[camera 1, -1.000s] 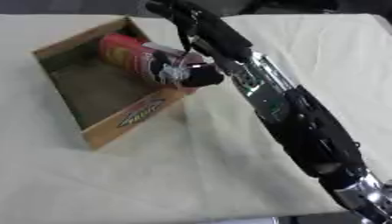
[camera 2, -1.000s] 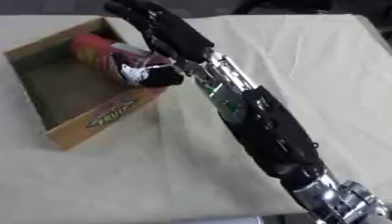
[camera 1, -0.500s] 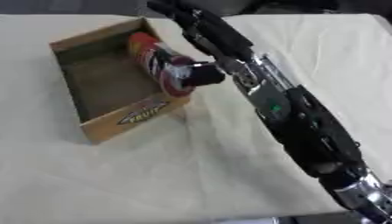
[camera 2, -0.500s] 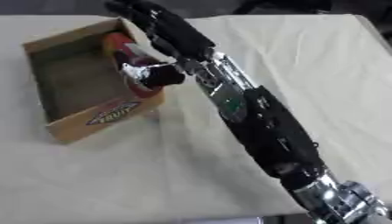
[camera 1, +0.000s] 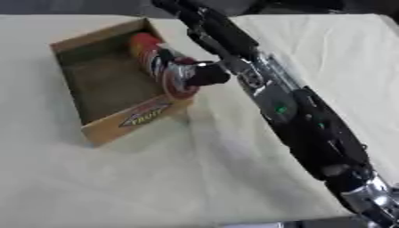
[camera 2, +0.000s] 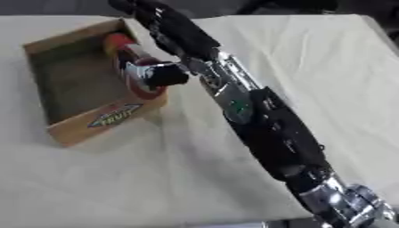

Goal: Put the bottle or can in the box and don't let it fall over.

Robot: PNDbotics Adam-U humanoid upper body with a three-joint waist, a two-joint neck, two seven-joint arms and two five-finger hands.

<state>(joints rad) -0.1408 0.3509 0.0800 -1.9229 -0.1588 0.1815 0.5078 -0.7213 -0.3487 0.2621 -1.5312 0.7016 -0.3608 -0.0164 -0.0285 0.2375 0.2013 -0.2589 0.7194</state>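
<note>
A red can [camera 1: 152,55] with a pale label lies tilted inside the brown cardboard box [camera 1: 86,93], along its right wall. The can's near end [camera 1: 176,87] rests at the box's near right rim. My right arm crosses the table from the lower right, and my right hand [camera 1: 204,32] is just outside the box's right wall. Its fingers [camera 1: 177,10] run straight toward the top edge, not round the can. Its thumb [camera 1: 207,74] sticks out leftward and touches the can's near end. My left hand shows in neither view.
The box has a printed label [camera 1: 144,116] on its near wall and sits at the upper left of a cream tablecloth [camera 1: 156,178]. The cloth's near edge [camera 1: 234,222] runs along the bottom. My forearm [camera 1: 311,133] covers the right middle.
The box has turned slightly clockwise and its far end has shifted right. The can has swung from a diagonal lie to lie closer along the right wall. My arm has barely moved.
</note>
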